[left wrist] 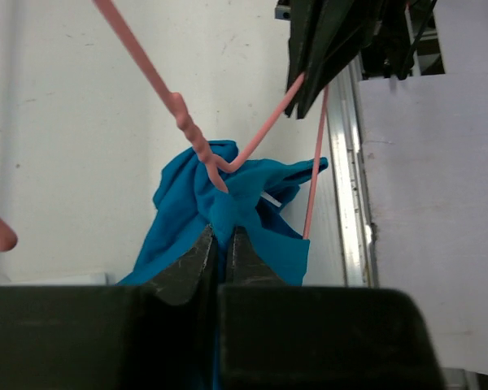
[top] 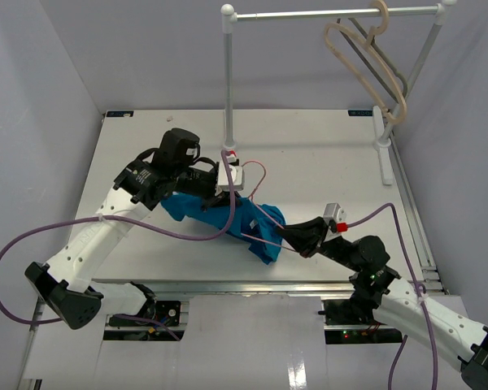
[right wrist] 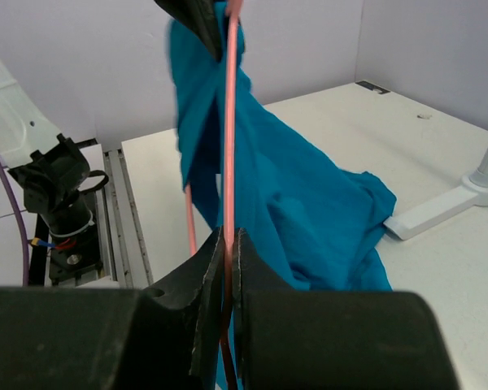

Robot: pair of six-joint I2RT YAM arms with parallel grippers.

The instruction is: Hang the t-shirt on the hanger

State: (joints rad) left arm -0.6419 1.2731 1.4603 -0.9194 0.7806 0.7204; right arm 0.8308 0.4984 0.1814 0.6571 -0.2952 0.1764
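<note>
Left jaws pinch the t-shirt (left wrist: 183, 215); right jaws clamp the hanger (right wrist: 229, 146).
Cloth looks light, limp and apt to slip; the collar hem seems the surest hold.

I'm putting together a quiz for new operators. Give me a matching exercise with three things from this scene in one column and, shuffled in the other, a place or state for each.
Things:
1. left gripper
2. right gripper
3. beige hangers

Places or states:
A. hanging on the rail
B. shut on the pink hanger
C. shut on the t-shirt

Pairs: 1-C, 2-B, 3-A.
</note>
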